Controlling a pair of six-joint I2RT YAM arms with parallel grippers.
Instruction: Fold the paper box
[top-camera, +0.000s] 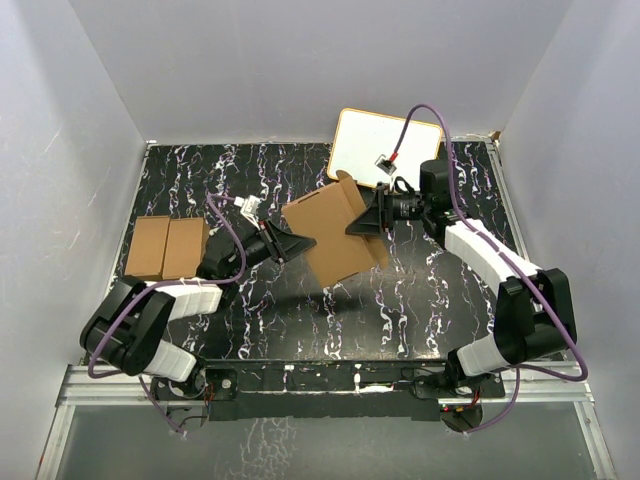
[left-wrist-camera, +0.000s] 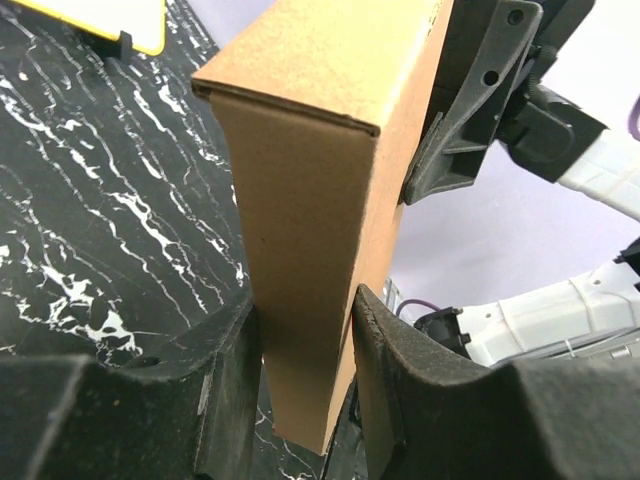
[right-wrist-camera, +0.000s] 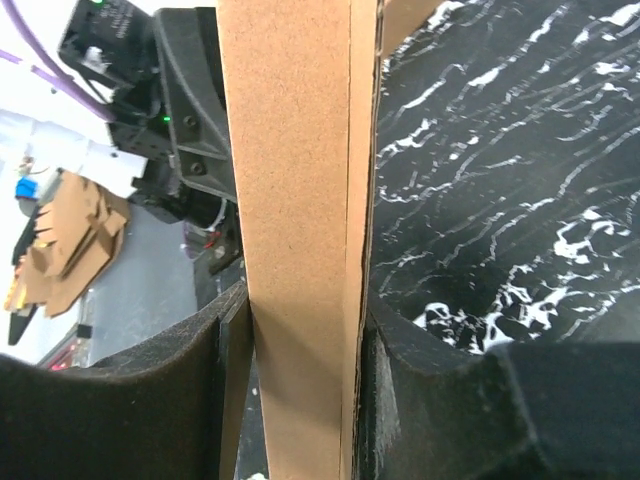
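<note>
Starting from the left, the left fingers (left-wrist-camera: 228, 395) pinch one narrow edge of the paper box (top-camera: 335, 238) — it hangs above the desk (top-camera: 250, 310), between both arms. The right fingers (right-wrist-camera: 440, 390) pinch the opposite edge. I judge the cardboard light and stiff but easy to crease, so holding near the folds seems safer. Only the wrist views show its slim thickness — the top view shows its whole outline.

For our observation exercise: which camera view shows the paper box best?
The top external view: the paper box appears whole, outline and open flap included. Each wrist view shows only a close-up strip of its narrow side, cut off at the frame's edges.
</note>
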